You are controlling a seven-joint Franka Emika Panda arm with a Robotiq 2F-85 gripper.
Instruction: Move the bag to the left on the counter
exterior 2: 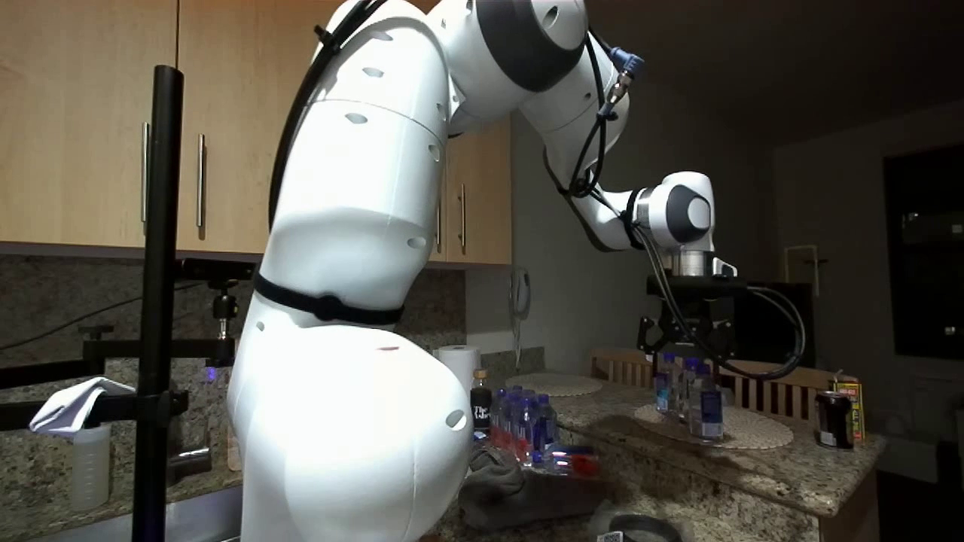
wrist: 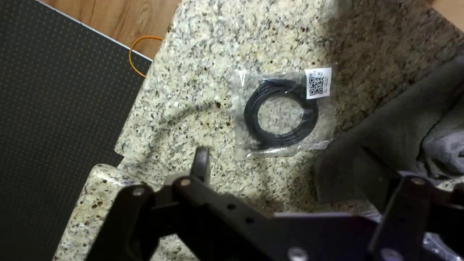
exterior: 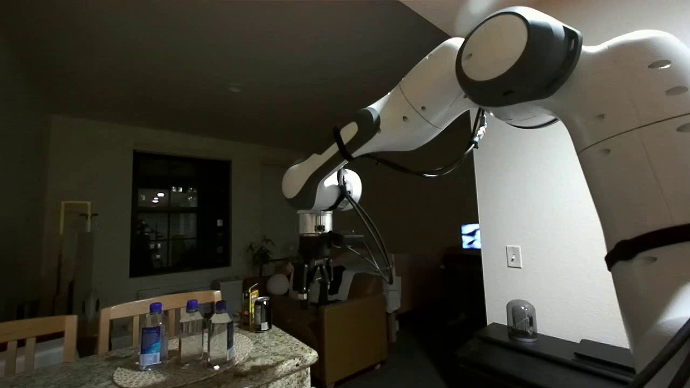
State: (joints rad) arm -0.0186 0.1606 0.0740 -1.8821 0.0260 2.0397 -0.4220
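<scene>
The bag is a clear flat plastic packet with a coil of black cable and a white label. In the wrist view the bag lies flat on the pale speckled counter. In an exterior view the bag shows at the bottom edge, partly cut off. My gripper is open and empty, its fingers wide apart. It hangs above the counter, with the bag beyond the fingertips in the wrist view, untouched. The gripper shows in both exterior views, pointing down.
A grey cloth lies right beside the bag. The counter's left edge drops to a dark mat. Bottles stand behind the cloth. A raised countertop bears bottles, a can and a carton.
</scene>
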